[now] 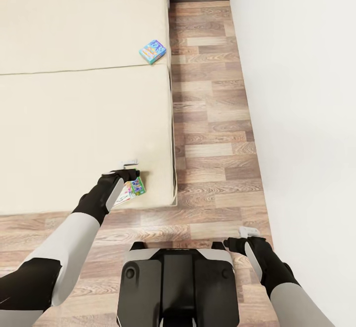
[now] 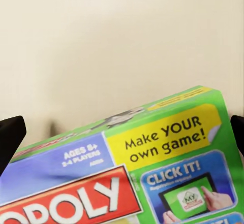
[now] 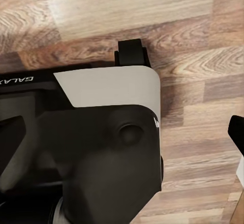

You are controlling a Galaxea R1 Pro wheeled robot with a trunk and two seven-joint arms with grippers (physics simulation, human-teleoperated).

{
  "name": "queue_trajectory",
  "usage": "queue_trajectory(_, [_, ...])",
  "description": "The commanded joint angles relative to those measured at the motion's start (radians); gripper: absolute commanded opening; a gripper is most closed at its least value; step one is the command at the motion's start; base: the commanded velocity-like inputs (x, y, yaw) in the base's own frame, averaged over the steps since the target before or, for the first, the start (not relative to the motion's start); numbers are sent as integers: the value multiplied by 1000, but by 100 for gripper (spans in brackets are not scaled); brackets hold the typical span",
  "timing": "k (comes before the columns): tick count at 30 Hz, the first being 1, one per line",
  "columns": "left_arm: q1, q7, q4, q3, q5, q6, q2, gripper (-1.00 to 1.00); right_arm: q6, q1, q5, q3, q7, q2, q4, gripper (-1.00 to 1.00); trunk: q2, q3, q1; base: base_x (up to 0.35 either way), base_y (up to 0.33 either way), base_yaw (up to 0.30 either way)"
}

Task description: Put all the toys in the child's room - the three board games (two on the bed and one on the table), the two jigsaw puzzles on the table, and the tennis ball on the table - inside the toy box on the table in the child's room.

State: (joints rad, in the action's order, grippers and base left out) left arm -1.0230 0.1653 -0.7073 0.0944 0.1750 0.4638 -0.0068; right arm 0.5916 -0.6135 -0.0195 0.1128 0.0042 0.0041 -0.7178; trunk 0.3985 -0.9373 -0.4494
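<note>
Left gripper (image 1: 129, 173) open around green board game (image 1: 134, 188) at bed (image 1: 74, 119) near corner, long axis along foot edge. Right gripper (image 1: 241, 238) spread, empty.

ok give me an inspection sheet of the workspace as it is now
surface: cream bed, bare apart from two game boxes
job's things: green board game at the bed's near corner; blue board game farther up, near the bed's edge
clutter: nothing seen
grippers: left gripper at the green game, a finger on either side; right gripper over the floor, holding nothing
cables: nothing seen
surroundings: wood-plank floor, white wall
</note>
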Motion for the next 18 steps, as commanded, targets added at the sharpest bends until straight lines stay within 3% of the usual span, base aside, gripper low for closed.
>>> queue_trajectory(1, [0, 9, -1, 4, 11, 4, 1, 100, 5, 0, -2, 2, 0, 0, -2, 100, 2, -1, -1, -13, 0, 0])
queue_trajectory(18, [0, 9, -1, 5, 11, 4, 1, 100, 5, 0, -2, 2, 0, 1, -2, 100, 2, -1, -1, -12, 0, 0])
